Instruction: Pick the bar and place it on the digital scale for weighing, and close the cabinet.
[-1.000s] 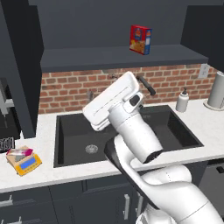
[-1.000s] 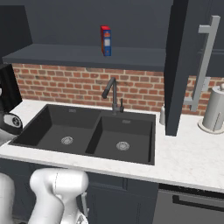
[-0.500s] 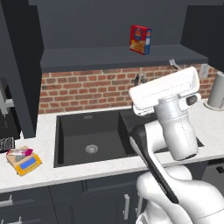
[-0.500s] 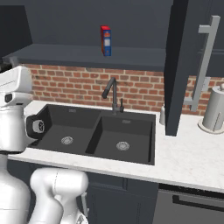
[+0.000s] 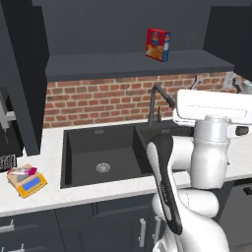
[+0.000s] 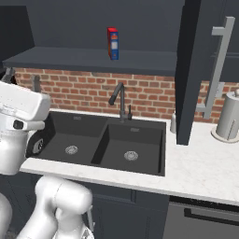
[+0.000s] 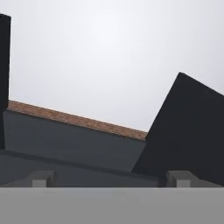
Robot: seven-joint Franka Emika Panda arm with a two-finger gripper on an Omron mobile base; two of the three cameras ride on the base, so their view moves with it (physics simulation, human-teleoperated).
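Observation:
The pink and white bar (image 5: 20, 171) lies flat on top of the orange digital scale (image 5: 29, 183), on the counter at the far left. My gripper (image 5: 216, 81) is far from them, raised over the right side of the sink with its fingers pointing up and back toward the wall. In the right base view the gripper (image 6: 22, 78) is at the left edge. The hand view has the fingertips (image 7: 41, 177) wide apart, so the gripper (image 7: 110, 179) is open and empty. The cabinet door (image 6: 189, 70) stands open, its long silver handle (image 6: 217, 65) facing the room; in the hand view this door (image 7: 192, 140) is at right.
A red and blue cereal box (image 5: 158, 44) stands on the open shelf. The black double sink (image 6: 140, 122) with a dark faucet (image 6: 119, 98) lies below. A paper towel roll (image 6: 228, 116) stands at the right. Another dark door panel (image 5: 22, 74) hangs open at left.
The arm has swung from over the sink's middle to its right side, and the hand has turned upward. The bar, the scale and the door have not moved.

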